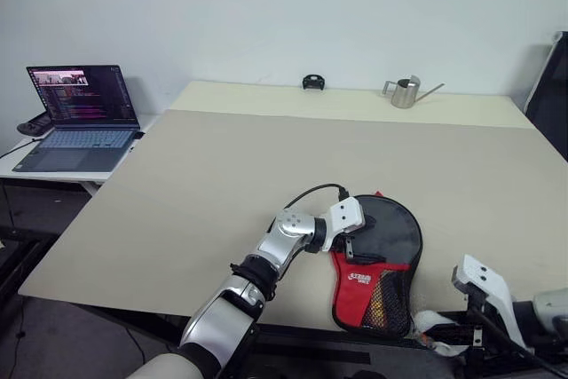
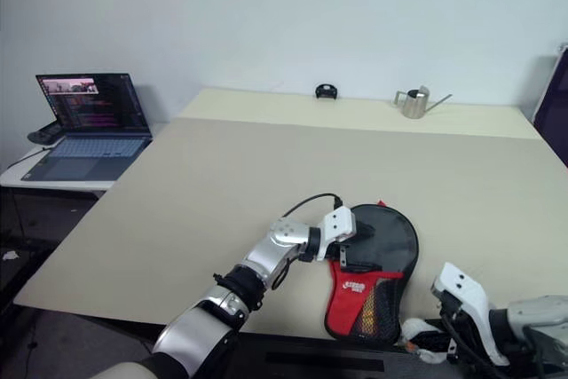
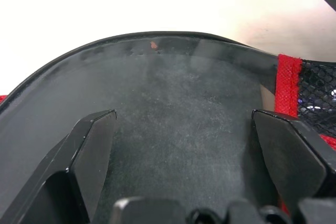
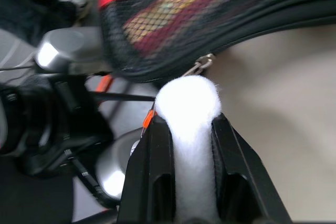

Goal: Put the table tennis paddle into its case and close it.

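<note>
So the left claw [image 1: 353,248], spread wide, pins the case [image 1: 380,264] at the desk's [image 1: 222,184] near edge (steadying it), while the right claw [image 4: 181,129] pinches the white ball [image 4: 186,103].

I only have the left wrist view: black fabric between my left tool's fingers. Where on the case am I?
Observer: The left tool hangs open over the black upper half of the case, at its left side. The red end faces the robot.
Operator: And my right tool?
Observer: The right tool is shut on the white ball, near the front edge of the table, beside the case's red end.
Operator: Where's the zipper pull?
Observer: The zipper pull sits on the case's rim by the mesh pocket, right next to the ball.
</note>
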### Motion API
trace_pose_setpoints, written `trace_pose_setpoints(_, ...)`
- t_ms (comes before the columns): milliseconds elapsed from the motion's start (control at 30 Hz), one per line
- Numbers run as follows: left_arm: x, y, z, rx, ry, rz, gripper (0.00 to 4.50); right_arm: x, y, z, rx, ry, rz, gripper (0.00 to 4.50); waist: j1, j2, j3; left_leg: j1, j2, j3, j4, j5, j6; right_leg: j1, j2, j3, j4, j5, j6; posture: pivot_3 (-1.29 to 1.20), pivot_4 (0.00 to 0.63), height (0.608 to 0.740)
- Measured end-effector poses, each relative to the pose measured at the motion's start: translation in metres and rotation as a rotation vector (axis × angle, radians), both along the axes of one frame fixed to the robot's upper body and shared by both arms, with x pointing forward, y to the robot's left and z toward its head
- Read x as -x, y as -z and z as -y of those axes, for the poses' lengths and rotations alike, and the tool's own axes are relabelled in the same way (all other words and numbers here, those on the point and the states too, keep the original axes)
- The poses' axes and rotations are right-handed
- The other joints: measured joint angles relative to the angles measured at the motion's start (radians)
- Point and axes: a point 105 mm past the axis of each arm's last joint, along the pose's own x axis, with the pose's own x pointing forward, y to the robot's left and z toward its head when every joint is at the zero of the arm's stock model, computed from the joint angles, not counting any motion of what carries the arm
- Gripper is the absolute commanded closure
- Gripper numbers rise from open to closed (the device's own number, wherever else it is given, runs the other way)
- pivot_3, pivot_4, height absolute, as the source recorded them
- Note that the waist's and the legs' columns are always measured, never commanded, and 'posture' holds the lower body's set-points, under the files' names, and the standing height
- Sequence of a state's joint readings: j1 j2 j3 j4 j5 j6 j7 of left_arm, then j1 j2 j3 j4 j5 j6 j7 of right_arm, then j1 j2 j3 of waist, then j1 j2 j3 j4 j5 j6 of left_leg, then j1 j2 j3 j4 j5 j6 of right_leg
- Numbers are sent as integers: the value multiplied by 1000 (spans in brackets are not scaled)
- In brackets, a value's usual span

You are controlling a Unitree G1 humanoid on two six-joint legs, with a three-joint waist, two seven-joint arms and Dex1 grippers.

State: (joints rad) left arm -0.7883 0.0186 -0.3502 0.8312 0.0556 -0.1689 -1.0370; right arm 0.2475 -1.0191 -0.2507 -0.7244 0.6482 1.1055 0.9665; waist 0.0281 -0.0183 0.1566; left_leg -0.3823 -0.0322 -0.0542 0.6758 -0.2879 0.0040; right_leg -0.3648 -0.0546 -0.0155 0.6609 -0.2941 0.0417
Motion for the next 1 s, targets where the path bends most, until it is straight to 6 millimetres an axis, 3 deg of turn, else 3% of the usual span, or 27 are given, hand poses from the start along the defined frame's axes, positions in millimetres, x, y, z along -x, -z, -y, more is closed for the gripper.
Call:
trace_pose_setpoints(433, 1, 1, 1, -2, 5, -1, 0, 33, 6, -17, -51, -60, -82, 4111, 1, -2, -1, 0, 0, -2, -1, -1, 0, 2, 0, -2, -3, -1, 1, 0, 150, 740)
trace_pose_setpoints(833, 2, 0, 4, 1, 11, -3, 0, 27, 2, -35, -64, -116, -35, 4113, 1, -2, -2, 1, 0, -3, -1, -2, 0, 3, 0, -3, -3, -1, 2, 0, 150, 740)
trace_pose_setpoints(1000, 2, 1, 4, 0, 11, -2, 0, 24, 2, -37, -59, -118, -30, 2557, 1, -2, -2, 1, 0, -3, -1, -2, 0, 4, 0, -3, -3, -1, 2, 0, 150, 740)
